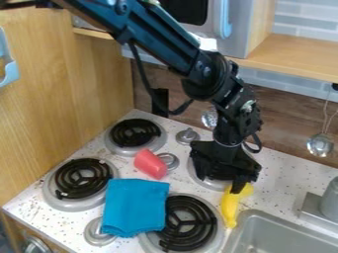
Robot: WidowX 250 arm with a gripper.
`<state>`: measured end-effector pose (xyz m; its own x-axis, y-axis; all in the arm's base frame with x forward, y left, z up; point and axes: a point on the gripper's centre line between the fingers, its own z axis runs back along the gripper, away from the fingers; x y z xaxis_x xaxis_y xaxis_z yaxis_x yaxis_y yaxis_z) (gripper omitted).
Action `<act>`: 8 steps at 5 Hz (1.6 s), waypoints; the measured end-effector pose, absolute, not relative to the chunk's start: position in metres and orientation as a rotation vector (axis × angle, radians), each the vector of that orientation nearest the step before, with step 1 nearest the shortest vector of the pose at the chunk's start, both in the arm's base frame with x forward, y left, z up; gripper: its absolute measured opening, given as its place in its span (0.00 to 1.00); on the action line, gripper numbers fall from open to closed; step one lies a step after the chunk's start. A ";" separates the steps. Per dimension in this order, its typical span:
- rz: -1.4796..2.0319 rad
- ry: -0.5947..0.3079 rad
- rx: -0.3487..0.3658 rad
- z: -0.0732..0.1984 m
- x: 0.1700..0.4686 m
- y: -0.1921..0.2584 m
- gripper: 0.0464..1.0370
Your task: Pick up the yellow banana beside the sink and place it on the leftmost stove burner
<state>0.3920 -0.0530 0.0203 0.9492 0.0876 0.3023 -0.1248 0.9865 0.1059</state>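
Observation:
The black gripper [220, 181] hangs over the back right burner, open, its fingers spread apart. Its right finger is at the upper end of a yellow object [230, 206], which lies between the front right burner and the sink; whether they touch I cannot tell. To the gripper's left, a red cup [151, 164] lies tipped over beside a stove knob. A folded blue cloth [135, 206] is spread between the two front burners, partly over the right one.
Black coil burners [135, 133] stand around the cup and cloth. The metal sink [280, 236] is at the lower right, with a grey tap base [313, 207] behind it. A wooden wall [63, 99] bounds the left; a shelf [297, 53] and hanging utensils [320, 145] are at the back.

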 end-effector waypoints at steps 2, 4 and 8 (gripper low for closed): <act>0.180 -0.262 0.126 0.000 0.401 -0.055 0.96; 0.231 -0.255 0.102 -0.021 0.413 -0.061 0.96; 0.267 -0.244 0.072 -0.030 0.437 -0.071 0.51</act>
<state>0.4370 -0.0705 -0.0299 0.9351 0.2528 0.2483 -0.2701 0.9621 0.0376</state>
